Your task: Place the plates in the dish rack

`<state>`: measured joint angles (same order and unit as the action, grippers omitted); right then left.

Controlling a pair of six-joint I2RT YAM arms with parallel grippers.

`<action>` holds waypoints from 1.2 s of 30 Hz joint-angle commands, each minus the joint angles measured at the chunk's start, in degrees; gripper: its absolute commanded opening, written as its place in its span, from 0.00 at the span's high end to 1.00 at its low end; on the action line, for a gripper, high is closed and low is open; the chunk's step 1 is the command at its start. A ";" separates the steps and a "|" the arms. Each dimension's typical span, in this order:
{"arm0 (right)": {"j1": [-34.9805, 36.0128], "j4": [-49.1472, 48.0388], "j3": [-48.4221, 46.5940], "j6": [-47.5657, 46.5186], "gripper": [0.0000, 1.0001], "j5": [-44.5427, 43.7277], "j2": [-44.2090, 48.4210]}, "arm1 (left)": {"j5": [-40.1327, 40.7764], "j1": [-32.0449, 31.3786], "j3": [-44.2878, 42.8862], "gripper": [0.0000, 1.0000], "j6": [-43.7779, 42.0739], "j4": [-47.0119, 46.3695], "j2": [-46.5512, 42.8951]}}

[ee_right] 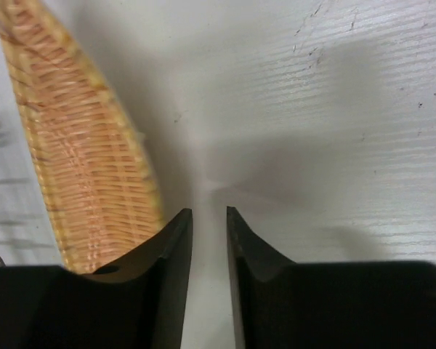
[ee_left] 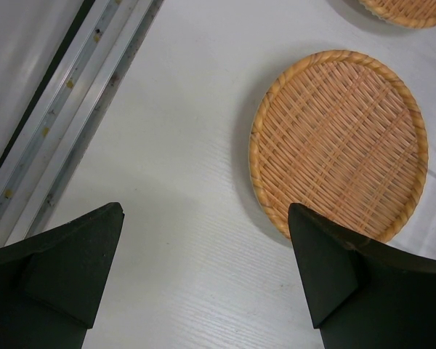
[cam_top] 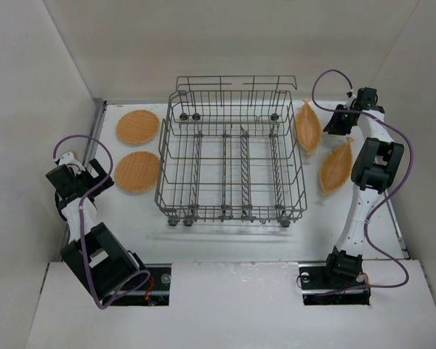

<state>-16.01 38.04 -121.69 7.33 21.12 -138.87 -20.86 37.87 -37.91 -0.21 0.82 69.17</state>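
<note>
Top view, edges: the dish rack point(cam_top: 231, 160) stands mid-counter point(cam_top: 232, 243), with a bare strip along its near side.
Top view, plates: far left plate point(cam_top: 138, 126) and near left plate point(cam_top: 138, 171) lie flat beside the rack; far right plate point(cam_top: 307, 126) and near right plate point(cam_top: 336, 166) lie flat too.
Top view, pose: left arm point(cam_top: 83, 218) is folded; right arm point(cam_top: 363, 196) reaches far.
Left wrist: left fingers point(ee_left: 65, 269) are spread wide and released above bare counter, the near left plate just beyond one tip.
Right wrist: right fingers point(ee_right: 276, 291) are drawn close with a thin gap, grasping nothing; a plate's edge is beside one finger.
</note>
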 commanded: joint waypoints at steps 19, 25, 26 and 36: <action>2.95 4.50 -9.27 -1.97 0.51 5.07 -3.69 | -0.14 -0.56 -3.40 0.00 -1.11 0.06 0.53; 4.01 7.57 -11.20 -2.32 0.52 4.45 -5.97 | -0.14 -0.56 -3.48 0.00 -1.11 0.15 0.62; 4.10 7.92 -11.72 -2.58 0.54 4.28 -6.32 | -0.14 -0.56 -3.49 0.00 -1.11 0.15 0.62; 5.33 9.07 -12.43 -3.03 1.00 -1.17 -7.21 | -0.14 -0.56 -3.57 0.00 -1.20 0.32 0.79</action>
<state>-11.27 45.50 -133.12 6.02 24.01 -145.67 -20.80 37.54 -39.03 -0.49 1.21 69.80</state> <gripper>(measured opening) 0.136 0.997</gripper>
